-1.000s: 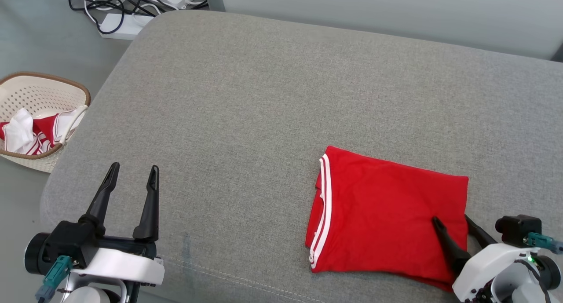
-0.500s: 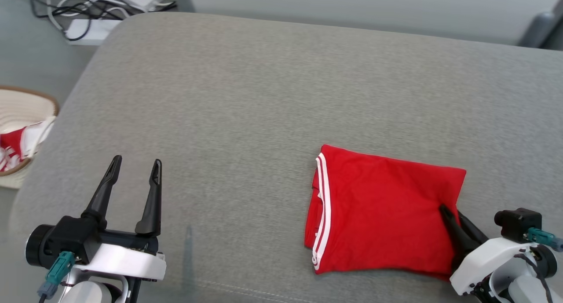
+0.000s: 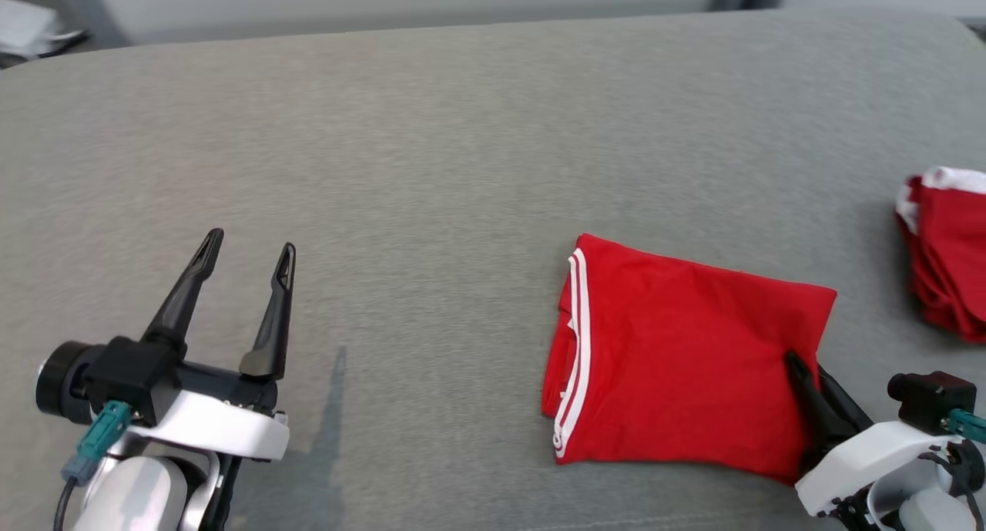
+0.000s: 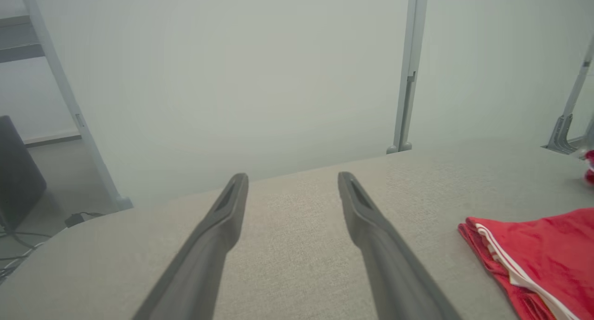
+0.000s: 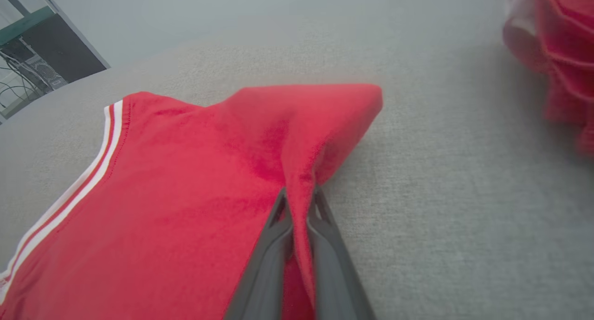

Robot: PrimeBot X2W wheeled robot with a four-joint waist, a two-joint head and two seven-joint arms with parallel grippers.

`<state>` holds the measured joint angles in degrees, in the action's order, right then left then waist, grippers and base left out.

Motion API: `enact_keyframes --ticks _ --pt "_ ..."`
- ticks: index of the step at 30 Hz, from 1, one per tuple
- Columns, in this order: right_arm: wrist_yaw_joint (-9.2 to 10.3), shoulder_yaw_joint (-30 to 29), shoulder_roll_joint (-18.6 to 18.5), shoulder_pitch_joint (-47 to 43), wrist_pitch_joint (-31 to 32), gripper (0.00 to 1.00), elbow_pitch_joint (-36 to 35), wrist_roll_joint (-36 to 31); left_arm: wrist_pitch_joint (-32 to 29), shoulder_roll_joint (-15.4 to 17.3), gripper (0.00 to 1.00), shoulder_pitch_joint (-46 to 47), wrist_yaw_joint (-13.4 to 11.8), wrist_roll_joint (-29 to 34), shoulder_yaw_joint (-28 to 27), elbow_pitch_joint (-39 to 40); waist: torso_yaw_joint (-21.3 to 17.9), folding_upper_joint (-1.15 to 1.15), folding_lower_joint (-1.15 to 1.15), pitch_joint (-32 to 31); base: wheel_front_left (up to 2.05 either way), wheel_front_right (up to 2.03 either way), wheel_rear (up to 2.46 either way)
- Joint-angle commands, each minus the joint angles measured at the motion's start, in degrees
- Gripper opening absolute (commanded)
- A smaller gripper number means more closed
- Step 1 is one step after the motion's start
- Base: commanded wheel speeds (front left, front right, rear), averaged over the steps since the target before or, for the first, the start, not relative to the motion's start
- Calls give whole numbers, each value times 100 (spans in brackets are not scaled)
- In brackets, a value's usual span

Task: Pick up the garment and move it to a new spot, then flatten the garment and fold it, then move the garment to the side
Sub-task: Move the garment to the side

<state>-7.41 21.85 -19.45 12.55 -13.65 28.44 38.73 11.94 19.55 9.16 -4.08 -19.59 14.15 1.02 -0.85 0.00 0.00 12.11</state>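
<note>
Your right fingers clamp the folded shirt by its edge, likely to drag it aside toward the red pile; your left fingers hover open, well clear.

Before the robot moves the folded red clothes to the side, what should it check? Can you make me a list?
1. Right end effector shut on the garment at its near right corner: ok.
2. Garment folded into a tidy rectangle, striped edge flat: ok.
3. Grip catches every folded layer, not just the top one: cannot tell.
4. Left end effector open, holding nothing and well apart from the garment: ok.
5. Bare grey cushion lies between the garment and the red pile on the right: ok.
</note>
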Motion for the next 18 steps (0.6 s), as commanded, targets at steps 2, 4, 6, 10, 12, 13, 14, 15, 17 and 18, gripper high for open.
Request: enact_keyframes --ticks 2,4,6,10,12,13,14,15,17,18 --pt "-8 36 -43 -22 -119 0 -167 9 -53 226 100 316 27 65 -199 169 -673 0 0 189 0 0 0" --pt "-8 54 10 8 -125 0 -197 10 -126 286 100 362 38 69 -204 190 -924 0 0 234 0 0 0" --pt "-8 85 62 46 -129 0 -205 30 -181 346 100 397 41 86 -211 225 -1146 0 0 273 0 0 0" --pt "-8 131 169 168 -132 0 -231 134 -297 454 100 451 40 88 -241 289 -1518 0 0 344 0 0 0" --pt "-8 165 175 262 -133 0 -248 144 -352 491 100 467 37 95 -236 327 -1665 0 0 384 0 0 0" --pt "-8 191 181 309 -133 0 -266 177 -382 504 100 484 36 100 -229 345 -1719 0 0 410 0 0 0" --pt "-8 205 177 368 -133 0 -298 198 -406 515 100 508 36 105 -222 364 -1763 0 0 435 0 0 0" --pt "-8 235 161 433 -133 0 -317 202 -430 523 100 532 33 114 -212 383 -1799 0 0 460 0 0 0" --pt "-8 296 110 620 -134 0 -388 224 -471 537 100 591 24 128 -200 420 -1845 0 0 523 0 0 0" --pt "-8 356 60 741 -134 0 -437 196 -488 546 100 623 25 133 -196 434 -1860 0 0 557 0 0 0"
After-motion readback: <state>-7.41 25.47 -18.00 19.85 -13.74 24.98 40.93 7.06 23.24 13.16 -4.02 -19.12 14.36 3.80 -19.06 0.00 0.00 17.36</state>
